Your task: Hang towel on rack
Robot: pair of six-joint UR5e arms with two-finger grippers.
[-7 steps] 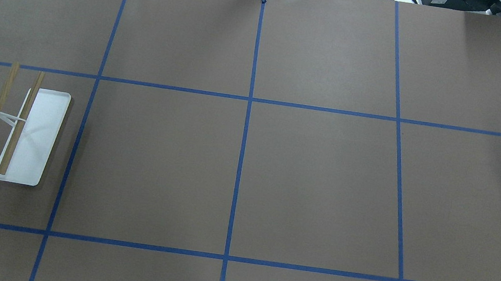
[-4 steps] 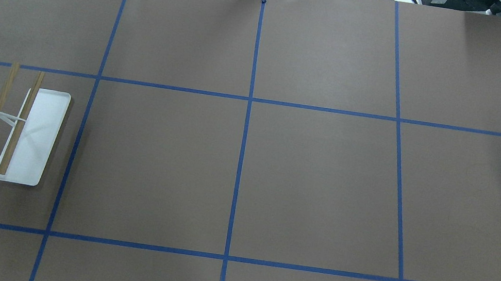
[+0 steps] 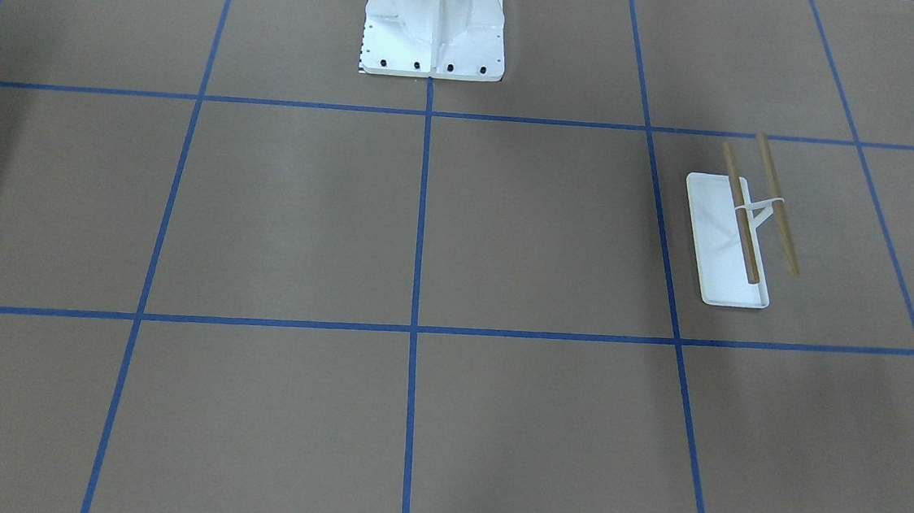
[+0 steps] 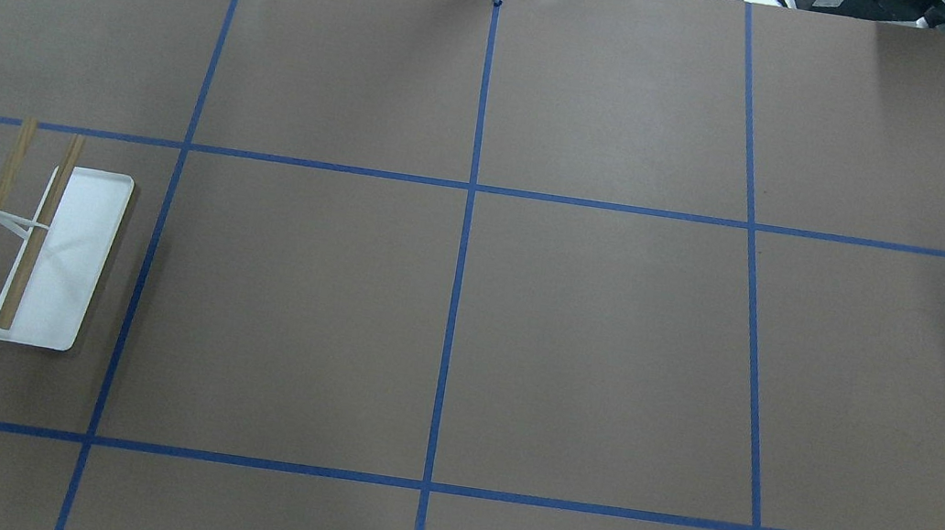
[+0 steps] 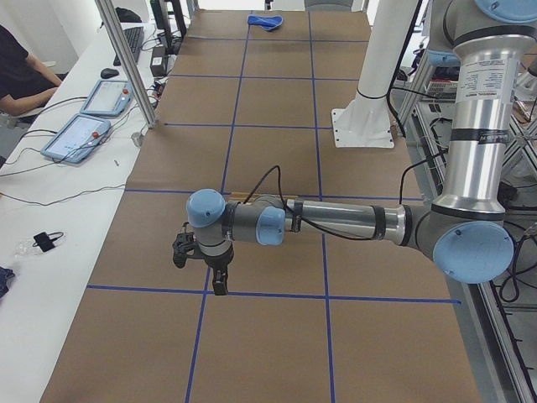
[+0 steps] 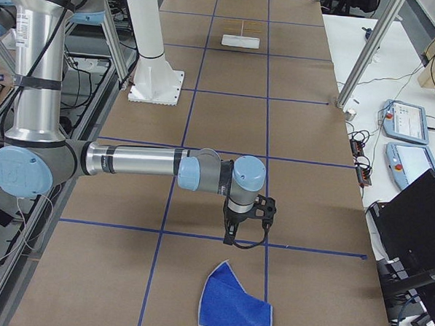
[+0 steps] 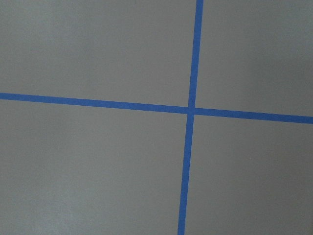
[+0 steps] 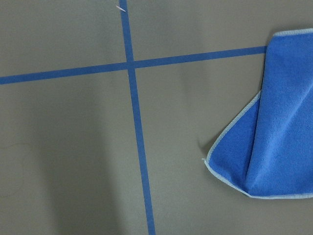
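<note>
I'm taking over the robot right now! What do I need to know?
Left end effector: hangs over the table; only a side view shows it, so open or shut cannot be told.
Right end effector: hangs near the towel without touching it; open or shut cannot be told.
Towel: lies folded over, blue side up, at the robot's right end of the table.
Rack: stands at the left end, with its rods bare.
Done: nothing yet.
Left: grab the towel, carry it across, drape it over the rods.
</note>
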